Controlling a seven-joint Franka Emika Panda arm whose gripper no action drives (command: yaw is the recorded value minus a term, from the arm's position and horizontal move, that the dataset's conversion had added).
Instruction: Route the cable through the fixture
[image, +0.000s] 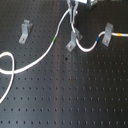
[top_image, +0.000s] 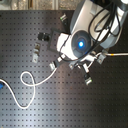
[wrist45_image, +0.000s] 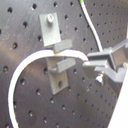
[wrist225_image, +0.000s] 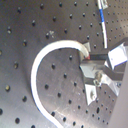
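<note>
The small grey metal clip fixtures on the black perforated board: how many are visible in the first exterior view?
3: one at the first exterior view's upper left, one near the centre, one at its right. Others may be hidden.

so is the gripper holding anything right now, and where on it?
Yes. The gripper is shut on the cable, pinching it on the bend just past the middle fixture clip, not at an end.

No text, label, brand, number or sign can be read in any of the four views. The worktop (image: 75, 95), the cable (image: 40, 60) and the metal fixtures (image: 24, 31) carry no legible markings.
</note>
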